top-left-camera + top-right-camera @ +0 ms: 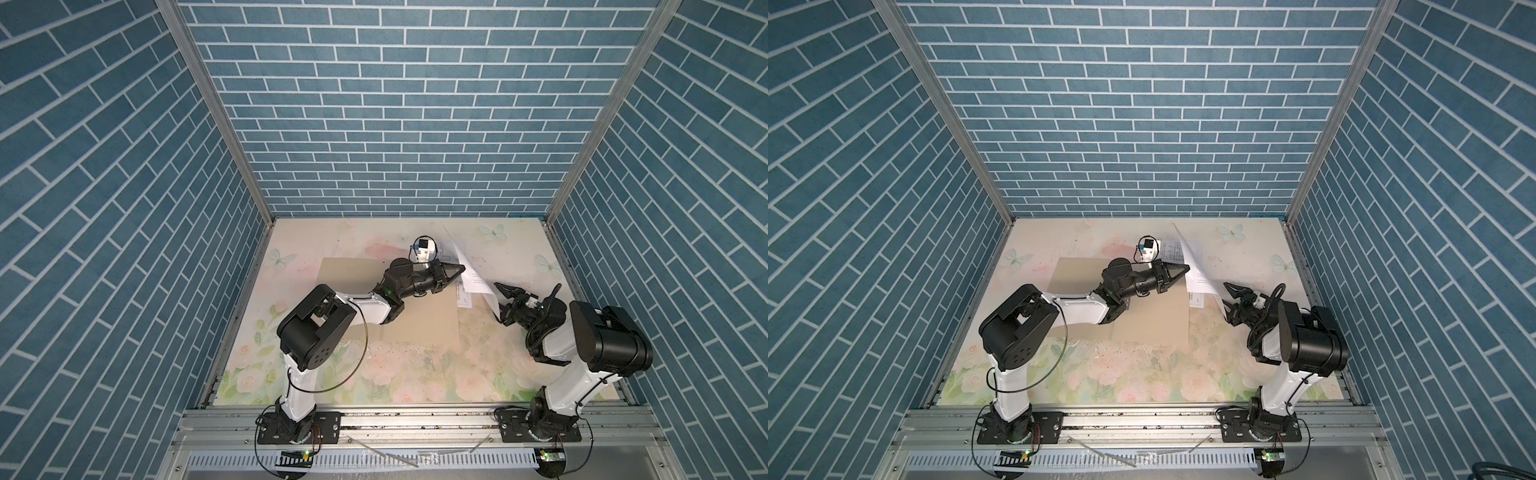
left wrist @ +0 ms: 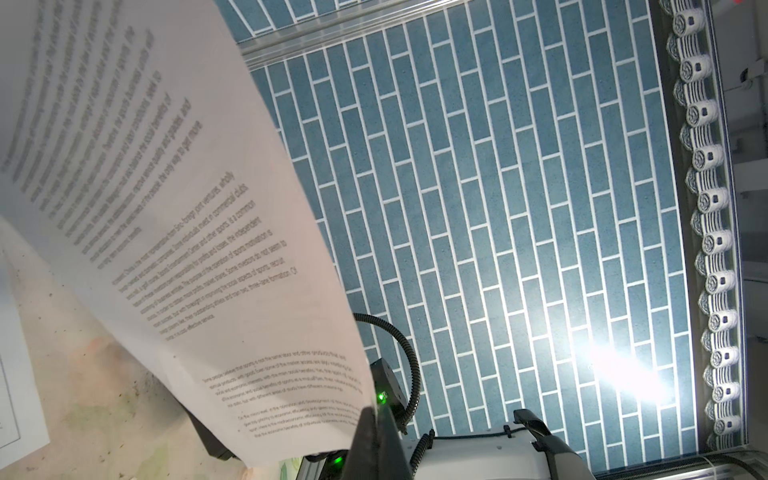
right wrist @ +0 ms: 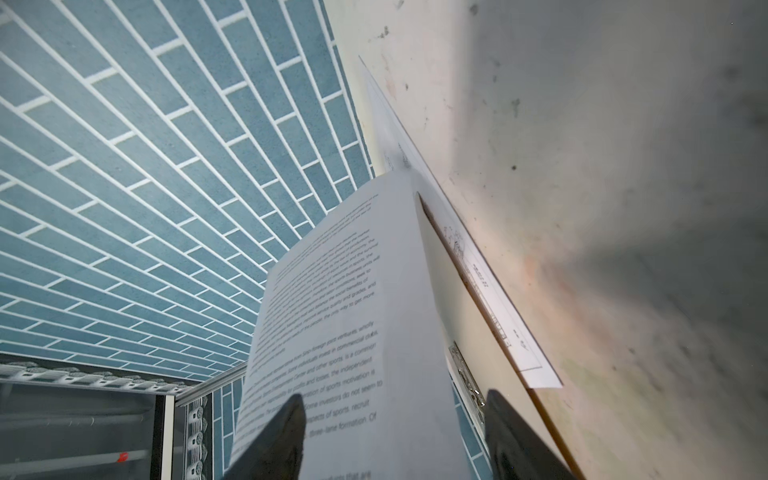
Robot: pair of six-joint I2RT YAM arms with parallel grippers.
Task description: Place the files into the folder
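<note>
- The text sheet (image 1: 473, 276) stood raised off the counter (image 1: 374, 374), up on edge and tilted; it ran from near the back of the counter down toward the right arm (image 1: 573, 382); its printed paragraphs were legible in both wrist views.
- The left jaws were pressed together on the long edge of that sheet, near its lower corner, pinching the paper; the left arm (image 1: 365, 309) extended over the folder (image 1: 415, 320) to that spot.
- The right jaws were spread wide; one finger (image 3: 282, 436) sat on each side of the text sheet's lower end, and the paper passed between them.
- The drawing sheet (image 1: 465, 298) lay flat on the counter beneath the raised sheet, along the folder's right edge; in the right wrist view its near part (image 3: 500, 320) seemed to lie along and over that edge, though the angle was too shallow to say whether any of it was tucked inside.
- The folder lay flat near the middle of the counter, well apart from the front rail (image 1: 415, 419); the left arm hid part of it in both top views.
- The counter bore a pale floral print; blue brick-patterned walls (image 1: 395, 124) closed it in on three sides; both arm bases stood on the front rail.
</note>
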